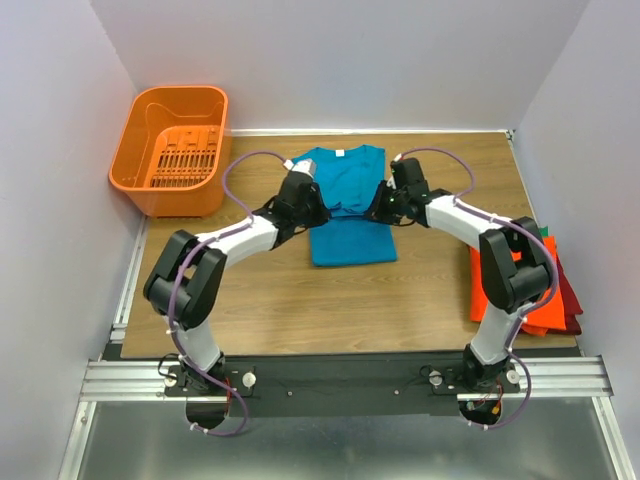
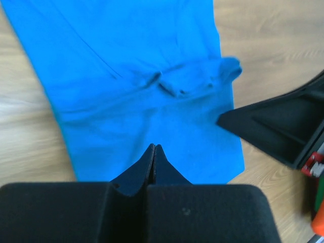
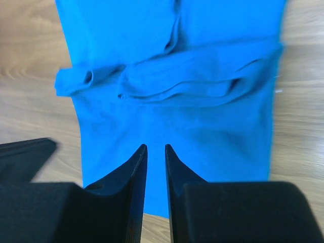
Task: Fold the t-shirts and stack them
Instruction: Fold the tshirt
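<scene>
A teal-blue t-shirt (image 1: 350,215) lies flat in the middle of the wooden table, sleeves folded in, with a small white neck tag at its far end. My left gripper (image 1: 322,212) hovers over the shirt's left edge. In the left wrist view its tips (image 2: 154,147) are pressed together above the blue cloth (image 2: 136,76) with nothing between them. My right gripper (image 1: 378,212) hangs over the shirt's right edge. The right wrist view shows a narrow gap between its fingers (image 3: 155,148), with only the cloth (image 3: 177,116) below. Orange (image 1: 485,290), dark red (image 1: 570,295) and green (image 1: 545,232) shirts lie piled at the right edge.
An orange slotted plastic basket (image 1: 170,150) stands at the back left, off the table's corner. Grey walls close in the left, back and right sides. The right arm's black fingers (image 2: 283,126) show at the right of the left wrist view.
</scene>
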